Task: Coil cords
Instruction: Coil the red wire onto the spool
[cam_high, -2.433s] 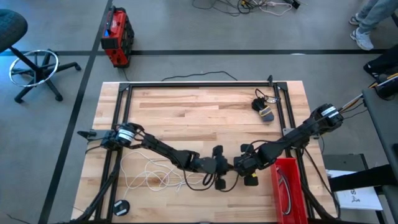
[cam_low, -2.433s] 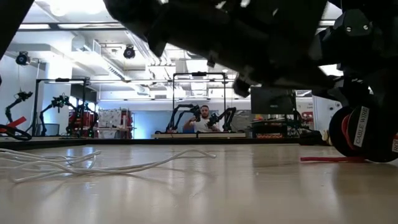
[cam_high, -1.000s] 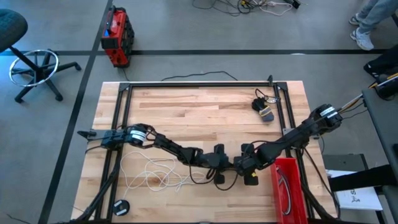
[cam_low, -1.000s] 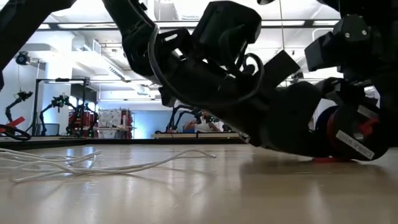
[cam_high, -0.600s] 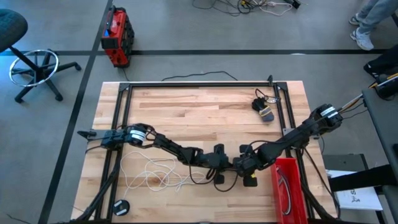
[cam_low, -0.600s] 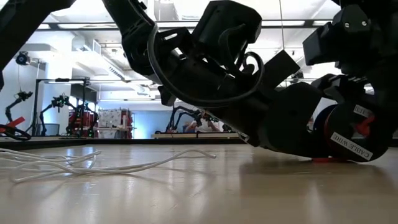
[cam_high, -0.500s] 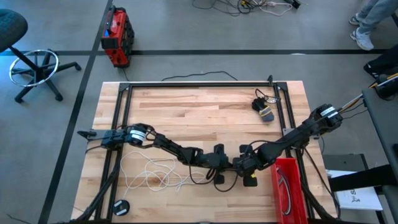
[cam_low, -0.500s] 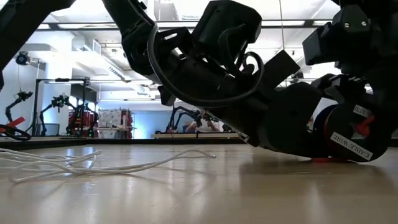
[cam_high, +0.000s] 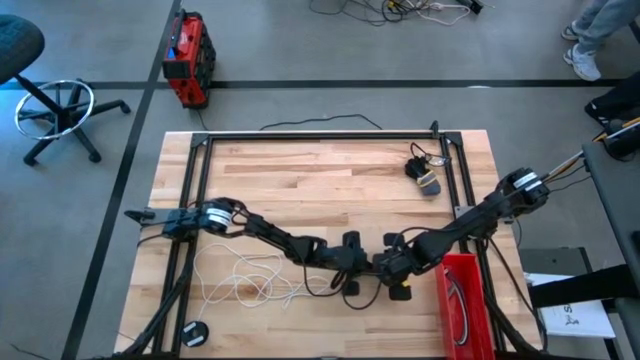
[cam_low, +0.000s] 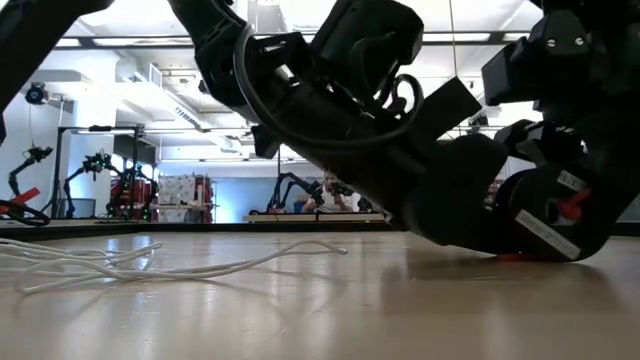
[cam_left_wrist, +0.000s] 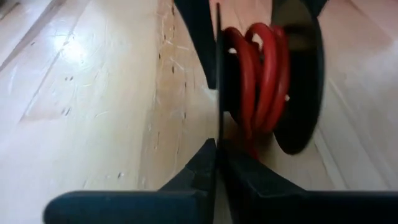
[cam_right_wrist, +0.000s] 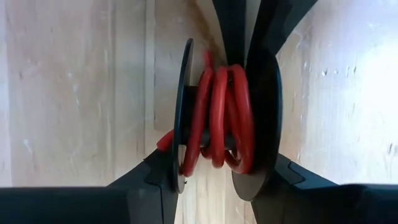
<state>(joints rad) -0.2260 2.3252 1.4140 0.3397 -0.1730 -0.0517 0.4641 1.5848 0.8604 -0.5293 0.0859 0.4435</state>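
Since the red cord (cam_right_wrist: 219, 118) is wound on a spool (cam_right_wrist: 261, 124), it should handle as a light, rigid bundle, best gripped by the discs. The right gripper (cam_right_wrist: 214, 177) pinches the spool between its fingers. The left gripper (cam_left_wrist: 217, 165), pressed together just before the spool, touches one disc's edge.

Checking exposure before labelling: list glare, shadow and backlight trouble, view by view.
High view: even light, soft shadows. Low view: bright ceiling lamps behind turn the arms to silhouettes; the table shines. Left wrist view: glare patch on the table beside the red cord. Right wrist view: table washed bright on one side of the spool.
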